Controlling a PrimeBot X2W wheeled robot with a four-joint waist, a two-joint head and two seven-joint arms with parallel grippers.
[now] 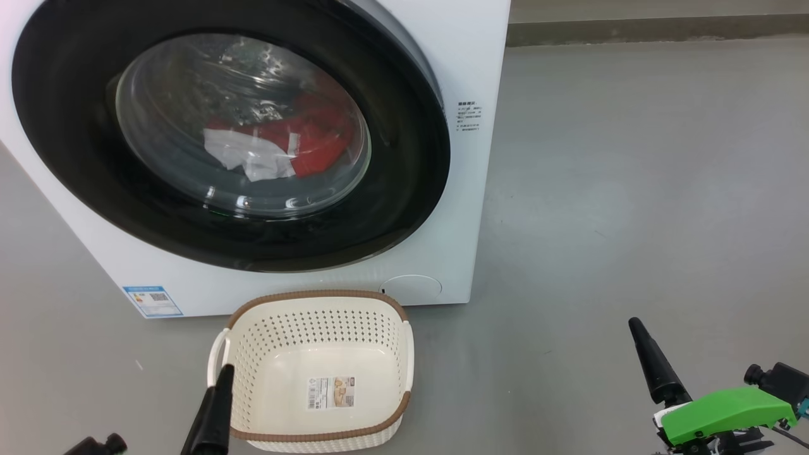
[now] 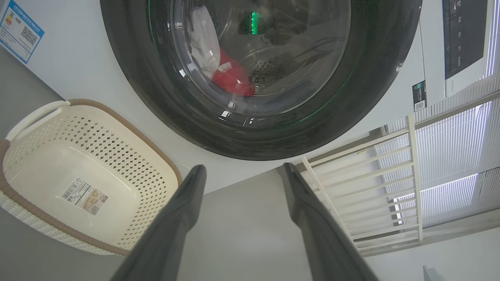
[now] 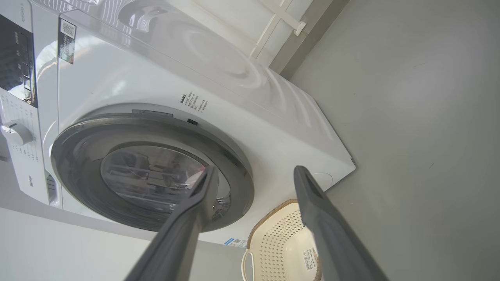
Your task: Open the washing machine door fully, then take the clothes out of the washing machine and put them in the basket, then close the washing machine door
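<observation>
The washing machine [image 1: 471, 158] stands ahead on the left. Its door [image 1: 404, 189], a black rim around a glass bowl, lies against its front. Through the glass I see the clothes [image 1: 316, 142], red cloth with a white panel, also in the left wrist view [image 2: 230, 80]. The cream basket [image 1: 316, 295] sits on the floor in front of the machine, with only its label sticker inside. My left gripper [image 2: 243, 168] is open beside the basket's left side, one finger [image 1: 215, 407] low in the head view. My right gripper [image 3: 254, 169] is open, its finger [image 1: 654, 366] far right of the basket.
Grey floor [image 1: 632, 189] stretches to the right of the machine up to a wall base strip [image 1: 632, 28]. A blue label sticker [image 1: 152, 301] marks the machine's lower left corner. The control panel [image 2: 465, 35] and a dial [image 3: 15, 132] sit above the door. White railing [image 2: 371, 183] stands beside the machine.
</observation>
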